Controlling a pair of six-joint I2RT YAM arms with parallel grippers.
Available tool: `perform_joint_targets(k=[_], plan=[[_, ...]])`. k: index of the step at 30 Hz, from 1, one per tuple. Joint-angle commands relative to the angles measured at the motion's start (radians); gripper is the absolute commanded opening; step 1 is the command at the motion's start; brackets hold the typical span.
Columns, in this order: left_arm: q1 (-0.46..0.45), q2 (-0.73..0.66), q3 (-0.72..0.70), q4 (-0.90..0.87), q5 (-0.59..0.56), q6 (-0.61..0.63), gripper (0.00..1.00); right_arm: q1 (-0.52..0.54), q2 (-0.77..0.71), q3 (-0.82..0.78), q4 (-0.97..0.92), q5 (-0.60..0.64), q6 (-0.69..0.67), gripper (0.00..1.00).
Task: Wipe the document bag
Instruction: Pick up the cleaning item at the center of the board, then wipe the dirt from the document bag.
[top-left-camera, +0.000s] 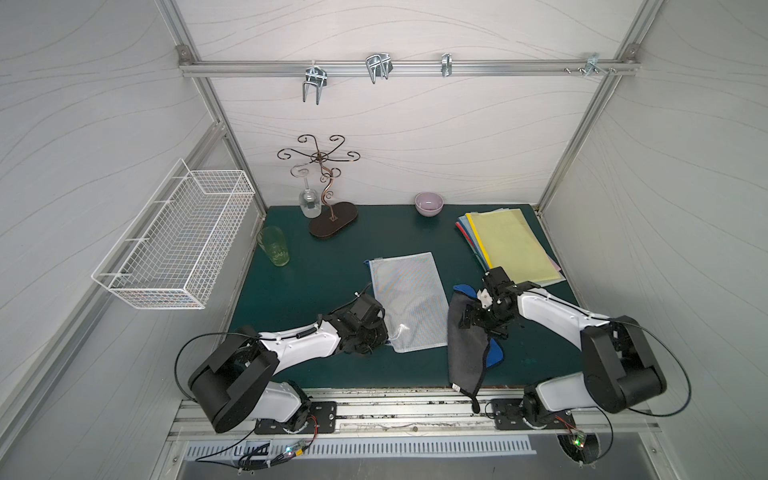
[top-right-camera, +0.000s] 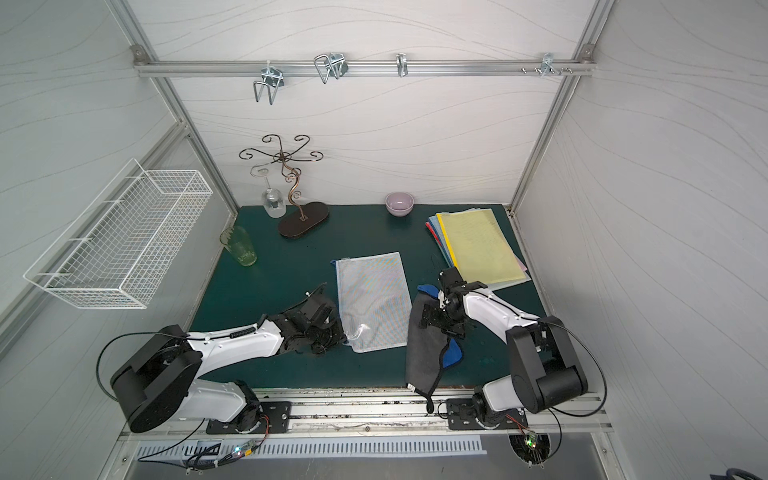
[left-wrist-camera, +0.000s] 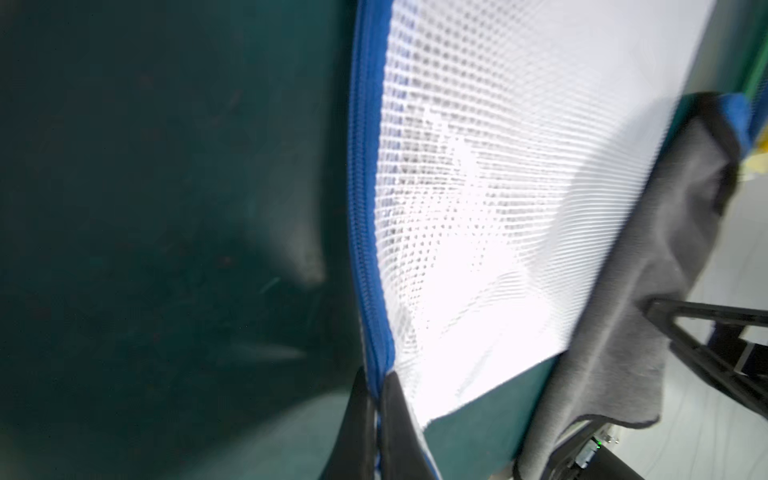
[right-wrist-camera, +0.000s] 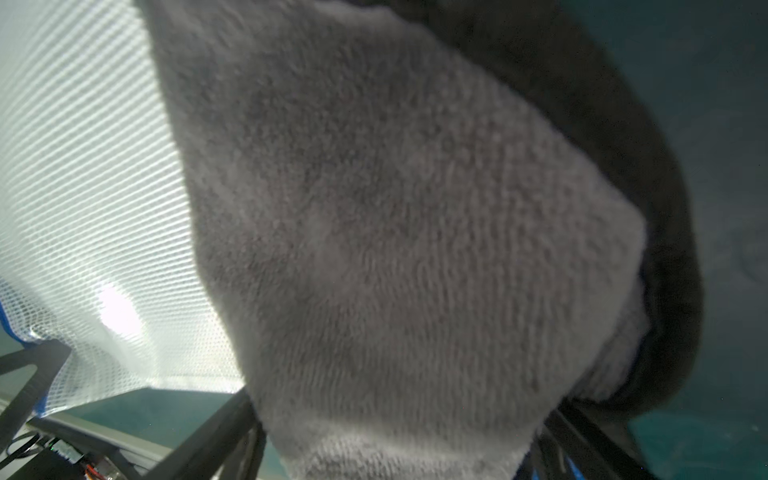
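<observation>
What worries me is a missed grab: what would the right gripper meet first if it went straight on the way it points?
The grey fleecy cloth, which fills the wrist view between the right gripper's spread fingers. It looks very close, though exact depth is unclear.

White mesh document bag (top-left-camera: 405, 299), blue-zippered, is lying in the middle of the green mat (top-left-camera: 316, 282); grey cloth (top-left-camera: 465, 353) is draping over the mat's front edge.

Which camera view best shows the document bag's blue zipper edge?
The left wrist view: the zipper edge runs close-up into the shut left gripper. Both top views show only a blue sliver; the right wrist view shows just a blue corner.
</observation>
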Motion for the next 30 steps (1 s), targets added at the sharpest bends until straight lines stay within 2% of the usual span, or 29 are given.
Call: perform_joint_targets(k=[1, 2, 3, 7, 8, 11, 14, 17, 19, 24, 30], plan=[[0.007, 0.04, 0.036, -0.058, 0.031, 0.014, 0.0, 0.03, 0.121, -0.012, 0.071, -0.027, -0.015, 0.85], [0.007, 0.052, 0.048, -0.079, 0.029, 0.027, 0.0, 0.039, 0.137, -0.001, 0.069, -0.024, -0.016, 0.82], [0.007, 0.061, 0.053, -0.09, 0.028, 0.035, 0.0, 0.048, 0.151, 0.008, 0.067, -0.022, -0.016, 0.74], [0.009, 0.068, 0.055, -0.091, 0.032, 0.042, 0.0, 0.052, 0.193, 0.017, 0.086, -0.105, -0.036, 0.04], [0.009, 0.069, 0.058, -0.098, 0.03, 0.049, 0.0, 0.054, 0.183, 0.016, 0.087, -0.127, -0.043, 0.0], [0.009, 0.063, 0.067, -0.12, 0.025, 0.074, 0.0, 0.09, 0.081, 0.036, 0.034, -0.107, -0.056, 0.0], [0.009, 0.058, 0.072, -0.133, 0.025, 0.094, 0.0, 0.186, -0.054, 0.129, -0.078, -0.031, -0.064, 0.0], [0.009, 0.064, 0.079, -0.136, 0.028, 0.105, 0.0, 0.274, -0.075, 0.222, -0.1, -0.075, -0.037, 0.0], [0.009, 0.072, 0.083, -0.133, 0.031, 0.112, 0.0, 0.319, -0.006, 0.261, -0.049, -0.125, -0.011, 0.0], [0.009, 0.076, 0.085, -0.126, 0.038, 0.114, 0.0, 0.373, 0.329, 0.402, 0.123, -0.249, 0.037, 0.0], [0.009, 0.059, 0.069, -0.119, 0.037, 0.107, 0.0, 0.357, 0.685, 0.748, 0.176, -0.286, 0.043, 0.0]])
